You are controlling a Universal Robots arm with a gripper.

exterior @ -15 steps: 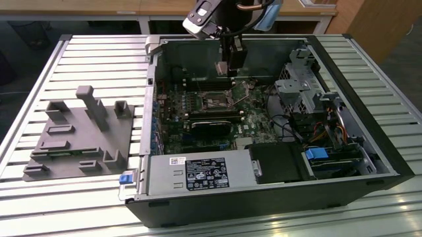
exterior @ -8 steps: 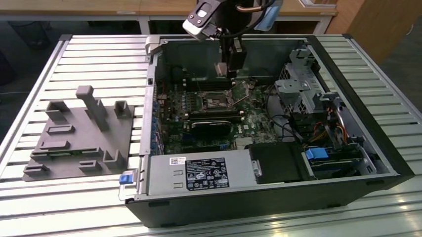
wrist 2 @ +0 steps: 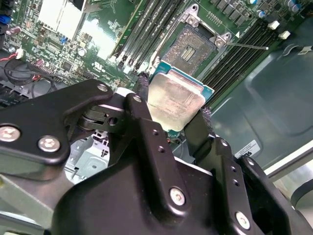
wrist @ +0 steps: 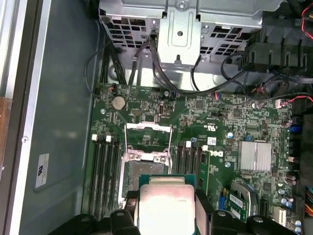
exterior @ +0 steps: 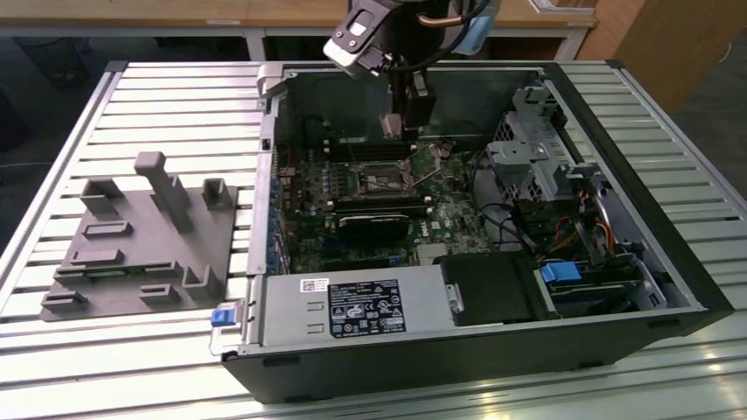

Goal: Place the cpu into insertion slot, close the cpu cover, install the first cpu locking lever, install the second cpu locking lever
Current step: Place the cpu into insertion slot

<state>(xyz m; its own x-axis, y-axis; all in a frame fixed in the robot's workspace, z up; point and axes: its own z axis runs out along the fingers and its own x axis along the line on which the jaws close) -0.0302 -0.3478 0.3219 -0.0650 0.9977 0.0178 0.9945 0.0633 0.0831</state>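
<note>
We judge the first step to be in hand. The black two-fingered gripper (wrist 2: pixel 172 108) is clamped on two opposite edges of the small flat square cpu with its pale silver-grey metal top (wrist: pixel 166 203). It holds the chip in the air inside the open case, near but not over the small square insertion slot with its dark centre (wrist 2: pixel 194 46), which is set in the green motherboard (wrist: pixel 215 117). The thin silver frame of the cpu cover (wrist: pixel 148 127) is swung open beyond the slot, so the socket lies bare and nothing is seated in it yet. Seating the chip, as we see it, calls for bringing it square over the slot, level and with corners matched, and for a gentle release, since we would expect the contacts to bend easily

From the exterior view's left, a grey moulded fixture block with upright posts (exterior: pixel 140 236) sits on the pale slatted metal table (exterior: pixel 175 96). Next comes the black open tower case (exterior: pixel 467 367), and at the far right a wood-coloured panel (exterior: pixel 671 44) stands behind the table
</note>
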